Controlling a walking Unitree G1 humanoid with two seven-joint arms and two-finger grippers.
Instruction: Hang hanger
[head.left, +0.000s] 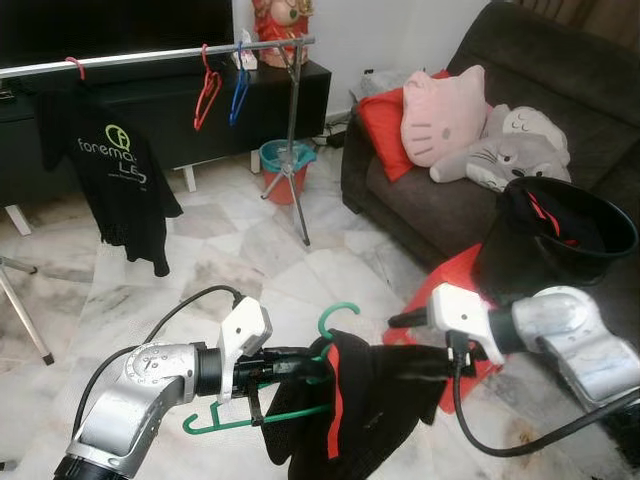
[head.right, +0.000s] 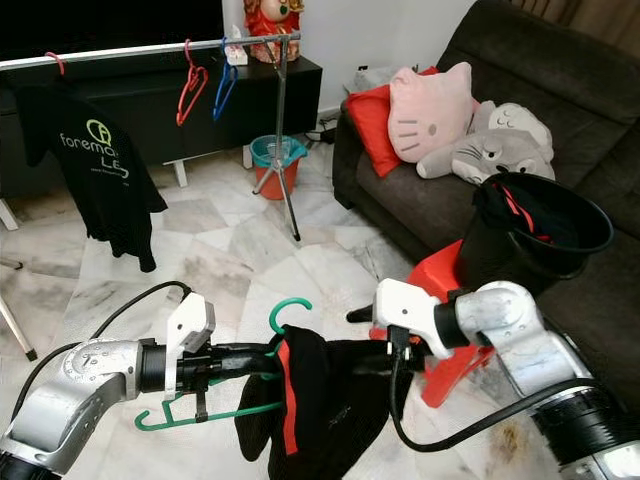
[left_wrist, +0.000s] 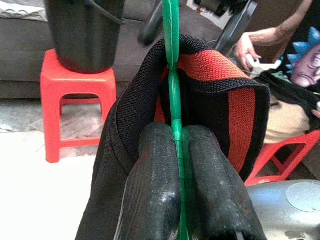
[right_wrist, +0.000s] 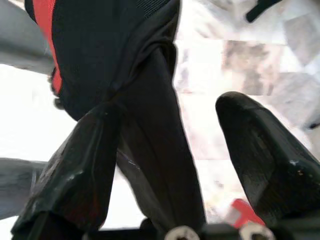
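The left gripper (head.left: 300, 366) is reaching rightward, pinching the green plastic hanger (head.left: 262, 416) carrying a black-and-red knit garment (head.left: 355, 410). From the right, the right gripper (right_wrist: 165, 165) is extending leftward, fingers spread around the garment's dark fabric.

A green hanger (head.left: 262, 418), hook up, hangs low over the floor, with a black-and-red garment (head.left: 355, 405) draped on it.
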